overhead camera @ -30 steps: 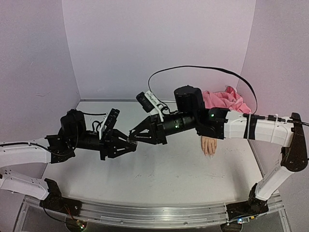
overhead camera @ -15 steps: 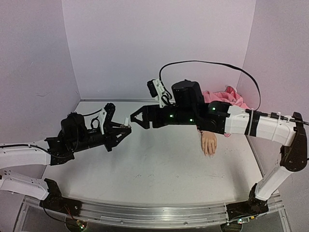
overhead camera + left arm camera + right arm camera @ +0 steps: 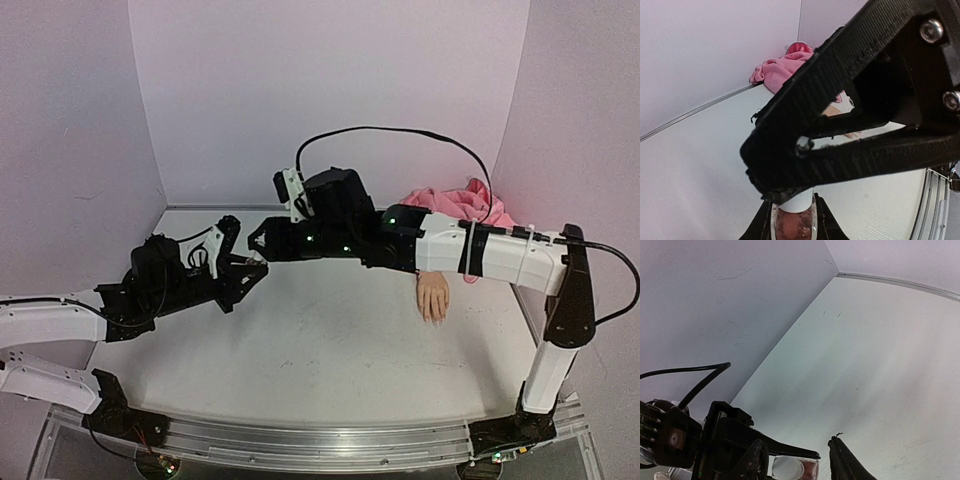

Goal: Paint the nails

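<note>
My left gripper [image 3: 252,268] is shut on a small pinkish polish bottle [image 3: 792,225] with a white cap [image 3: 796,204] and holds it above the table's left middle. My right gripper [image 3: 257,243] is open, its jaws on either side of the cap [image 3: 787,469]. One right finger [image 3: 850,110] lies right over the cap in the left wrist view. The flesh-coloured mannequin hand [image 3: 433,297] lies palm down at the right, sticking out of a pink sleeve [image 3: 455,207]. Its nails at the fingertips [image 3: 433,318] are too small to make out.
The white table [image 3: 330,350] is closed in by pale walls at the back and on both sides. A black cable [image 3: 400,130] loops above the right arm. The pink sleeve also shows in the left wrist view [image 3: 782,70].
My right arm has swung left and its open gripper has come over the bottle's cap. The left gripper rose with the bottle a second ago and has held nearly still since.
</note>
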